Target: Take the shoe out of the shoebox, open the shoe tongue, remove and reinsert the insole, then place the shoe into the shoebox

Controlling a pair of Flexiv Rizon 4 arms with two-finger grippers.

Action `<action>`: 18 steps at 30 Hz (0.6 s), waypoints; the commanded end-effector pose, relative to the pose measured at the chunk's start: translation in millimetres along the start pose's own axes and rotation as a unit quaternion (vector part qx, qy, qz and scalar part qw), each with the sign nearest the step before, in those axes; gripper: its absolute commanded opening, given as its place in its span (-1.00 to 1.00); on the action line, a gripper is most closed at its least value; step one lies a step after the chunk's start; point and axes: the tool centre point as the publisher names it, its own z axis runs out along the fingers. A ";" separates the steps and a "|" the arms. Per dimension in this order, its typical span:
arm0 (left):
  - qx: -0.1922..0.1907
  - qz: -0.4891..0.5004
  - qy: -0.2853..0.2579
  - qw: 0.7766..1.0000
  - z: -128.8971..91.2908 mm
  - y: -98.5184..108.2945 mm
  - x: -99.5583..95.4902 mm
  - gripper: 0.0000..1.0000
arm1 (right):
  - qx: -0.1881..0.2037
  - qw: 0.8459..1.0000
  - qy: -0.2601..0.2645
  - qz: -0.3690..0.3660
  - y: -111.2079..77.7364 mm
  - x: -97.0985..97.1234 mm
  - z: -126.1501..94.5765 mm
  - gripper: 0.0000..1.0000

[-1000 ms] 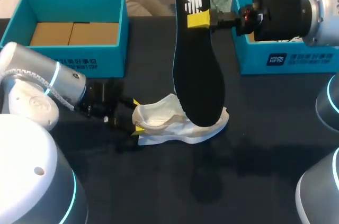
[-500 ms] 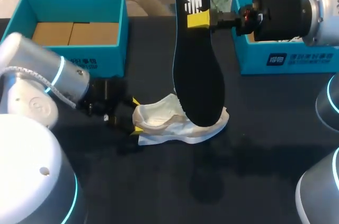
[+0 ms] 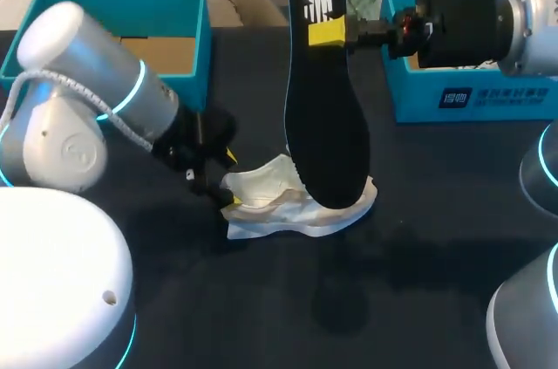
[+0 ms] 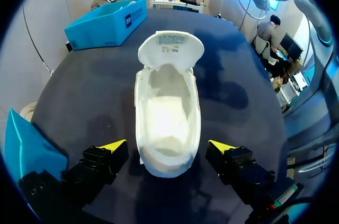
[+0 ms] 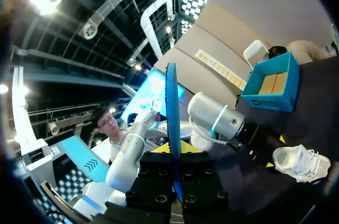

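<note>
step: reinserting insole | right fingers (image 3: 327,32) clamping insole (image 3: 327,125) upright above shoe (image 3: 296,210) | left fingers (image 4: 114,146) standing wide open, straddling heel, not touching | advice: probably worth steadying heel before lowering

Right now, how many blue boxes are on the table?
2. The left box sits at the table's far left corner, partly hidden by my left arm. The right box sits at the far right. No others show.
</note>
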 end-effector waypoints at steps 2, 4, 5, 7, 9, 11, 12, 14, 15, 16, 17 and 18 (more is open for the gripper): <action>-0.082 -0.001 0.009 0.997 -9.5 -11.3 -2.4 1.00 | 0.000 1.000 -0.001 0.001 -0.1 -0.3 2.2 -1.00; -0.096 0.004 0.021 0.995 -11.3 -14.8 -0.6 1.00 | 0.000 1.000 -0.001 0.001 -0.1 -0.3 2.2 -1.00; -0.100 0.001 0.029 0.995 -12.0 -16.5 0.7 1.00 | 0.000 1.000 -0.001 0.001 -0.1 -0.3 2.2 -1.00; -0.115 0.003 0.033 0.993 -13.6 -18.5 2.3 1.00 | 0.000 1.000 -0.001 0.001 -0.1 -0.3 2.2 -1.00; -0.123 0.005 0.032 0.992 -15.0 -20.1 3.9 1.00 | 0.000 1.000 -0.001 0.001 -0.1 -0.3 2.2 -1.00; -0.123 0.005 0.032 0.992 -15.0 -20.1 3.9 1.00 | 0.000 1.000 -0.001 0.001 -0.1 -0.3 2.2 -1.00; -0.123 0.005 0.032 0.992 -15.0 -20.1 3.9 1.00 | 0.000 1.000 -0.001 0.001 -0.1 -0.3 2.2 -1.00; -0.123 0.005 0.032 0.992 -15.0 -20.1 3.9 1.00 | 0.000 1.000 -0.001 0.001 -0.1 -0.3 2.2 -1.00; -0.123 0.005 0.032 0.992 -15.0 -20.1 3.9 1.00 | 0.000 1.000 -0.001 0.001 -0.1 -0.3 2.2 -1.00; -0.123 0.005 0.032 0.992 -15.0 -20.1 3.9 1.00 | 0.000 1.000 -0.001 0.001 -0.1 -0.3 2.2 -1.00; -0.123 0.005 0.032 0.992 -15.0 -20.1 3.9 1.00 | 0.000 1.000 -0.001 0.001 -0.1 -0.3 2.2 -1.00; -0.123 0.005 0.032 0.992 -15.0 -20.1 3.9 1.00 | 0.000 1.000 -0.001 0.001 -0.1 -0.3 2.2 -1.00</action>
